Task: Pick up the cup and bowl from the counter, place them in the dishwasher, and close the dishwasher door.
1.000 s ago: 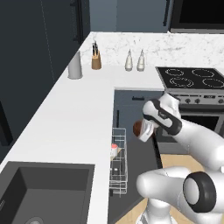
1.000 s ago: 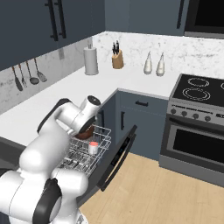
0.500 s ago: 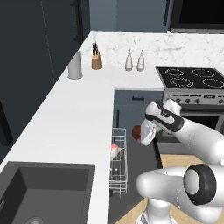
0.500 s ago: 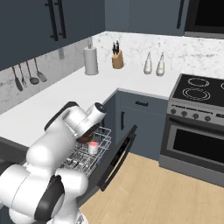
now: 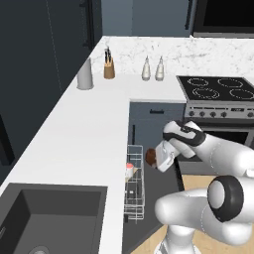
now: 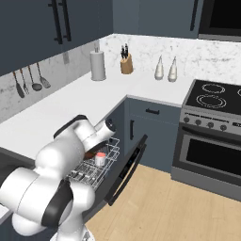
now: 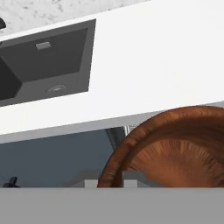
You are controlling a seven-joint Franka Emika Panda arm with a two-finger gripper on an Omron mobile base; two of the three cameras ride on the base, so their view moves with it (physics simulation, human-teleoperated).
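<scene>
Hand (image 5: 158,161) gripping bowl (image 7: 175,148) (unlabelled)

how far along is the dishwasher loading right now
Done: the cup already sits in the pulled-out wire rack. In hand: the gripper is shut on the reddish-brown bowl, held above the rack, past the counter edge. Left: set the bowl in the rack, then close the dishwasher door, which hangs open.

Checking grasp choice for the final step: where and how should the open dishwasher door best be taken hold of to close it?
Probably no pinch: the dishwasher door is a flat slate-grey panel hanging half open, tilted outward beside the rack. Come from the floor side and push its outer face near the free top edge, likely after the gripper releases the bowl.
</scene>
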